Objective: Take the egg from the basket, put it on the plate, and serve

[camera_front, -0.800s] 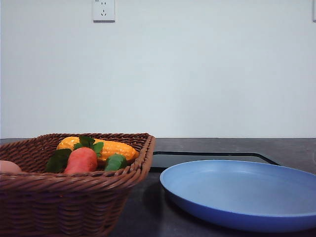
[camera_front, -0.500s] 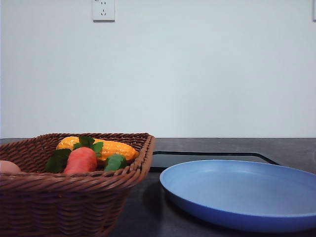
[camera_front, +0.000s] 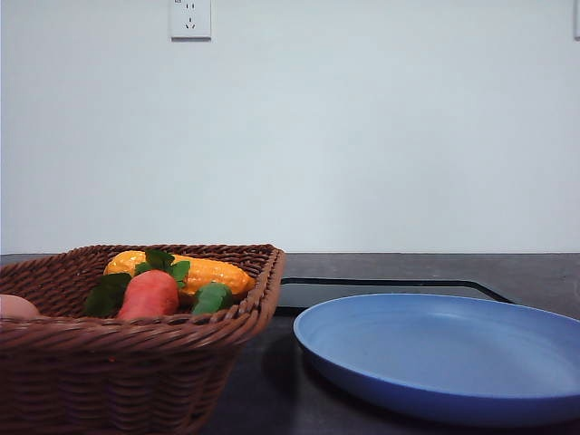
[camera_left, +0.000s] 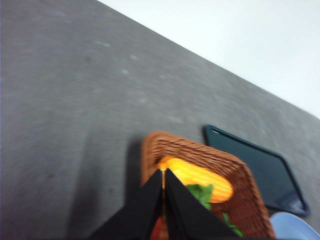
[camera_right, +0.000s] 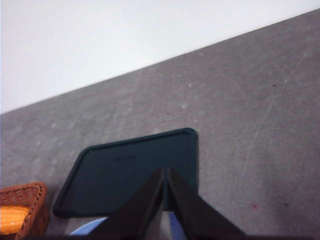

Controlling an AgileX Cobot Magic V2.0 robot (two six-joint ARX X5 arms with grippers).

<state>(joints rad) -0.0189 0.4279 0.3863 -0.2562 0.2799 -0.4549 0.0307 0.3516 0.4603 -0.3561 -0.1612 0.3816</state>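
Front view: your egg (camera_front: 16,306) sat at the basket's (camera_front: 136,362) left edge, half hidden by the rim, beside the carrot (camera_front: 149,294) and corn (camera_front: 195,272). The plate (camera_front: 435,399) waited close alongside, so the carry looked short. Left wrist view: your left claw (camera_left: 163,172) hung short of the basket (camera_left: 165,147), tips pressed together, holding nothing, probably lining up for the reach. Right wrist view: your right claw (camera_right: 164,171) was likewise closed and empty, poised short of the tray (camera_right: 130,175) near the plate, likely for serving.

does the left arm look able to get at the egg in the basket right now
Probably yes. The left tool, shut, hangs short of the open basket, and nothing covers the egg at the basket's left edge. It would have to open first.
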